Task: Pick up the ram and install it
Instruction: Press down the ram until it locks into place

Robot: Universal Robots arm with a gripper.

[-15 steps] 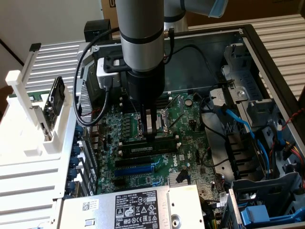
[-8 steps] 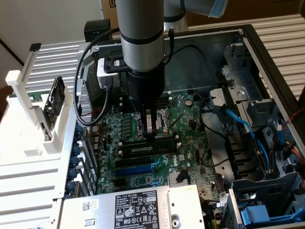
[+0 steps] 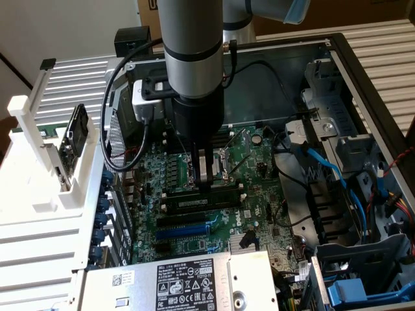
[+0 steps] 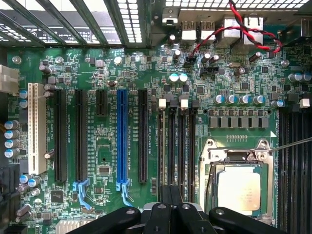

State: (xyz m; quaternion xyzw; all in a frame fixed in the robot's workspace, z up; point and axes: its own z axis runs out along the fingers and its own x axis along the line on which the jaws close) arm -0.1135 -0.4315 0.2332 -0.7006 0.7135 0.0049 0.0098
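My gripper hangs straight down from the grey arm over the green motherboard, fingers shut together with nothing seen between them. Its tips stand at the row of long black memory slots. A thin dark-green stick with a pale label strip, the ram, stands on edge in that row, just on the near side of the tips. I cannot tell whether the tips touch it. In the wrist view the shut fingers sit over the memory slots; there the ram cannot be told apart from the slots.
A blue expansion slot and black slots lie beside the memory slots, with the CPU socket on the other side. A power supply sits in front, blue cables and a drive cage at the exterior view's right, a white rack at its left.
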